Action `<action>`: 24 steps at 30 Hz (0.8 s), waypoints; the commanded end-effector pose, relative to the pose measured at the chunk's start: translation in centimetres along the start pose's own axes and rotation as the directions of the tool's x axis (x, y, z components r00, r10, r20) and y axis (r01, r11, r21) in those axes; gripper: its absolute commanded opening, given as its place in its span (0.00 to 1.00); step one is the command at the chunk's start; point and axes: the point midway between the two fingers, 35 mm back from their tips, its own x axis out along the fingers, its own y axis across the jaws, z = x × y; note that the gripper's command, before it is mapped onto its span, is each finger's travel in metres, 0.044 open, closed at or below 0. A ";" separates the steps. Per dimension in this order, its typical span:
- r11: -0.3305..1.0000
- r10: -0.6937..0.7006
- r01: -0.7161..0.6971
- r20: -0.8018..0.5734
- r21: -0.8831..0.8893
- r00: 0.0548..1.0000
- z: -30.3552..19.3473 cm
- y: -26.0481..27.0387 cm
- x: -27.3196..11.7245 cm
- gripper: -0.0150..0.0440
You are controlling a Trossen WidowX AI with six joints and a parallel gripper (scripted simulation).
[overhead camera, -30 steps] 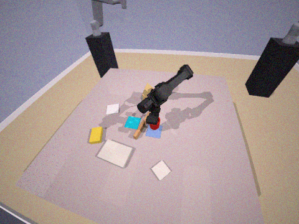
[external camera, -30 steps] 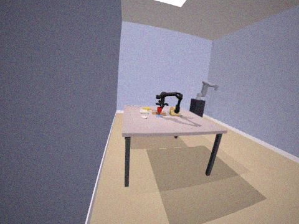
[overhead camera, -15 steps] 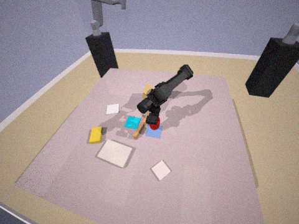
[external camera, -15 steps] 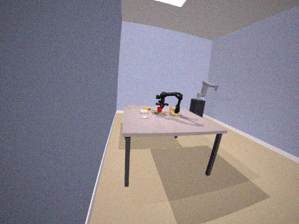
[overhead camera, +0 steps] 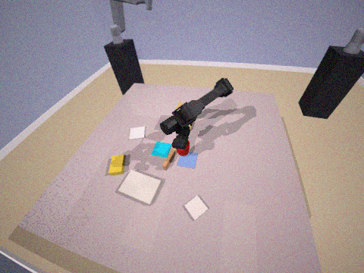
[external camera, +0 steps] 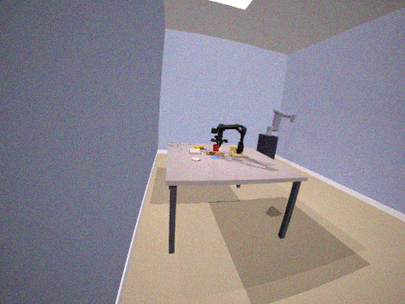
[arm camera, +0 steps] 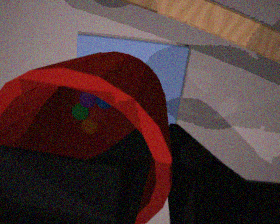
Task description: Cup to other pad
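Gripper point(overhead camera: 180, 145) fingers, nearly closed, clamped the red cup point(arm camera: 95, 130) at frame center, apparently lifted above the blue pad point(arm camera: 137, 62); marbles point(arm camera: 86, 106) sat inside.

cup point(overhead camera: 183, 149) above pad point(overhead camera: 188, 160) | marbles point(arm camera: 87, 106) in cup | stick point(overhead camera: 168, 158) left of pad

yellow block point(overhead camera: 117, 164) | wooden stick point(overhead camera: 168, 159) | white tray point(overhead camera: 139, 186)

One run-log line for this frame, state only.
tool: shut on red cup | cup: lifted over blue pad | marbles: inside | cyan pad: unoccupied
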 end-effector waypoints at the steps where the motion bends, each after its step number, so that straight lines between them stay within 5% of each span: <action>1: 1.000 -0.010 0.010 -0.002 0.003 1.000 1.2 -0.3 0.1 0.25; 24: 1.000 -0.011 0.011 0.001 0.003 1.000 7.5 -1.9 -0.3 0.25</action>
